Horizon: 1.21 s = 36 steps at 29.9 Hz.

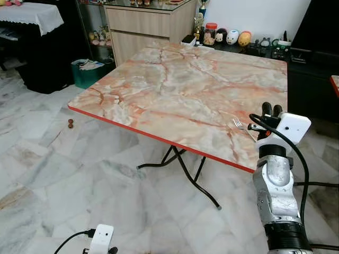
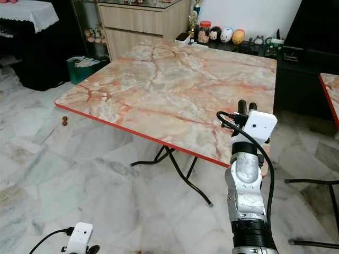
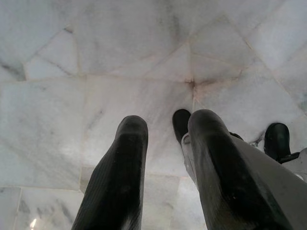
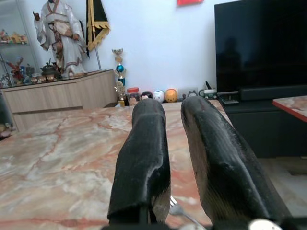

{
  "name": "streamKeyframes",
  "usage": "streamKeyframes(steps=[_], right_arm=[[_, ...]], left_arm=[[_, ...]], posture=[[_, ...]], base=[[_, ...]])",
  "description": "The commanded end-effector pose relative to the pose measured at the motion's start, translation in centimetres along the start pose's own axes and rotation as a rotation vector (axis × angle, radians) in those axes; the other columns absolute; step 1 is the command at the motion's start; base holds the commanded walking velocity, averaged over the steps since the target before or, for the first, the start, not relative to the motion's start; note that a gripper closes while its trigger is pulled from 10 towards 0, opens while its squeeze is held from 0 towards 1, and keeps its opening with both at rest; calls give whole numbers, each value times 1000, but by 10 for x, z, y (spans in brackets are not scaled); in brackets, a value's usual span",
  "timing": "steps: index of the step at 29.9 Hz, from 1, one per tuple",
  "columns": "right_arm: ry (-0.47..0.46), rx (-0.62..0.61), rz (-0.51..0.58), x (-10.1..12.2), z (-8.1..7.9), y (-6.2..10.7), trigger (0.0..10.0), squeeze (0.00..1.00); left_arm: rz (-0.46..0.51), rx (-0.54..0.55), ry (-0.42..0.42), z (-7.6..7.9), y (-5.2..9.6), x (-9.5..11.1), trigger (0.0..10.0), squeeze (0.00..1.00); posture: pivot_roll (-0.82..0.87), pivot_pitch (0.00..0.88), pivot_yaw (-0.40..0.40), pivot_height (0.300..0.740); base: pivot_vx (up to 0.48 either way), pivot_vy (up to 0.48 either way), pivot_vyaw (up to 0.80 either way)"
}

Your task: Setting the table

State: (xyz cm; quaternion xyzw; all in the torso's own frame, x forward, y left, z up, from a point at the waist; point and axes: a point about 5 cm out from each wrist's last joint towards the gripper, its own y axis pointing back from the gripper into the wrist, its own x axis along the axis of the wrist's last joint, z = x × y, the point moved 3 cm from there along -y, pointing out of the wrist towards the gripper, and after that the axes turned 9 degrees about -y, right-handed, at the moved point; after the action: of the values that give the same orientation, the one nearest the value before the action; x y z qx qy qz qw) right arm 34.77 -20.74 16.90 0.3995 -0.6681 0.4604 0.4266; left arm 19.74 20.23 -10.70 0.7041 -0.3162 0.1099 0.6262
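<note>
Here, we stand at the near corner of a folding table (image 1: 175, 84) with a marble-patterned top and red edge, our right gripper (image 1: 271, 110) raised over that corner, its two black fingers (image 4: 144, 158) slightly apart with nothing clamped between them. A fork (image 1: 238, 124) lies on the tabletop just beside the gripper, tines pointing away from the edge; in the right wrist view its tines (image 4: 175, 209) peek out below the fingers. We judge the fork sits where a place setting would go, near the table's edge within a diner's reach, and that the gripper hovers there because the fork is its business. Our left gripper (image 3: 163, 163) hangs idle low over the marble floor (image 1: 58, 174), fingers apart and empty. No brand, label or writing can be read anywhere; the jars and figurines (image 1: 228, 37) behind the table are too small to tell.
</note>
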Motion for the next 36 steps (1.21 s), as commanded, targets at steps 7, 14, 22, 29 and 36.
streamKeyframes(steps=[7, 14, 22, 29, 36], right_arm=[[0, -17, -15, -2, 3, -2, 10000, 0], [-2, -21, -13, -2, 3, -3, 10000, 0], [-2, -23, -14, -2, 2, -4, 10000, 0], [0, -22, -19, -3, 2, -3, 10000, 0], [-1, -23, -25, -4, 2, -3, 10000, 0]], left_arm=[[-11, 2, 2, -4, 0, 0, 10000, 0], [-8, 1, 3, -2, -1, 2, 10000, 0], [-7, 1, 1, -1, -1, 3, 10000, 0], [-3, -4, -3, 1, -1, 4, 10000, 0], [-2, -7, -4, 3, -1, 3, 10000, 0]], posture=[[19, 0, -18, 740], [22, 0, -19, 740], [24, 0, -20, 740], [22, 0, -18, 740], [22, 0, -18, 740]], base=[[266, 0, 0], [267, 0, 0], [270, 0, 0], [266, 0, 0], [263, 0, 0]])
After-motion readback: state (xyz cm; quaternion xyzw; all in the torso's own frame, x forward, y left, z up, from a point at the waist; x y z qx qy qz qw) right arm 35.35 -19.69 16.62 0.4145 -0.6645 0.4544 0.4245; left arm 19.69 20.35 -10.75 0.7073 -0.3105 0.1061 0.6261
